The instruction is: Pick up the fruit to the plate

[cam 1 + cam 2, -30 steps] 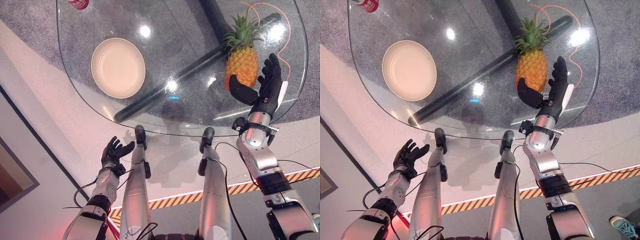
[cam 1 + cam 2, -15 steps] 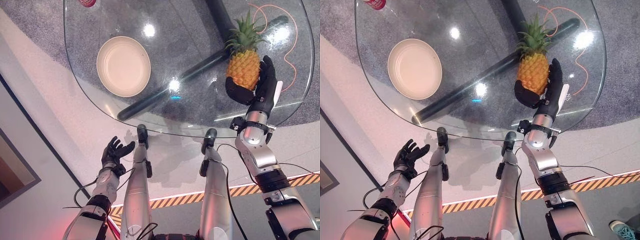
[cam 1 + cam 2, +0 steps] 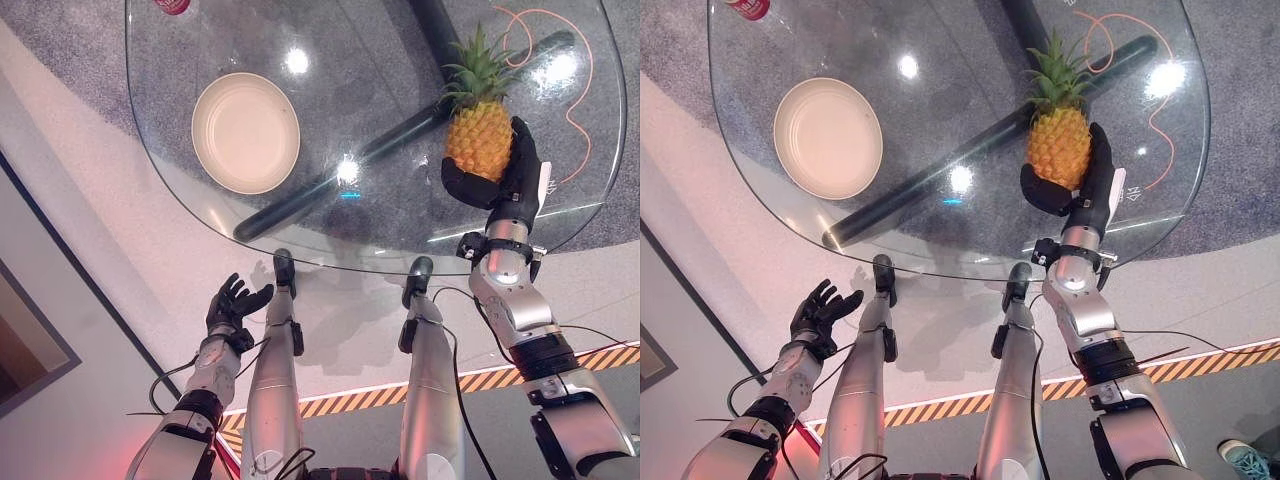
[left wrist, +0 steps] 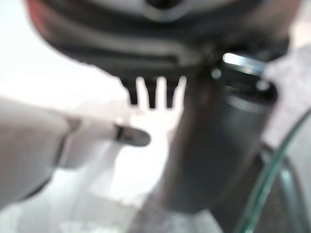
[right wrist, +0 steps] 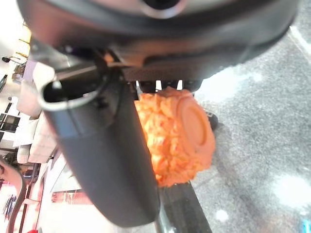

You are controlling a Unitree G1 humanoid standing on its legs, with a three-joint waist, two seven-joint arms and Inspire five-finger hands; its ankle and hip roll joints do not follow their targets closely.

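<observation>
A pineapple point(image 3: 479, 132) with a green crown lies on its side on the right part of the round glass table point(image 3: 360, 235). My right hand point(image 3: 510, 185) is open round its lower half, thumb on the near side and fingers on the far right side; the fruit's orange base point(image 5: 180, 136) shows past the thumb point(image 5: 104, 160) in the right wrist view. A cream plate point(image 3: 245, 132) lies empty on the table's left part, well apart from the fruit. My left hand point(image 3: 232, 303) hangs open below the table's near edge, holding nothing.
A red can point(image 3: 173, 5) stands at the table's far left edge. An orange cord point(image 3: 575, 95) loops on the glass to the right of the pineapple. A dark bar point(image 3: 330, 180) of the table's base crosses beneath the glass between plate and fruit.
My right hand has closed in from beside the pineapple and now sits open round its lower half; the fruit has shifted slightly left. The left hand stays where it was.
</observation>
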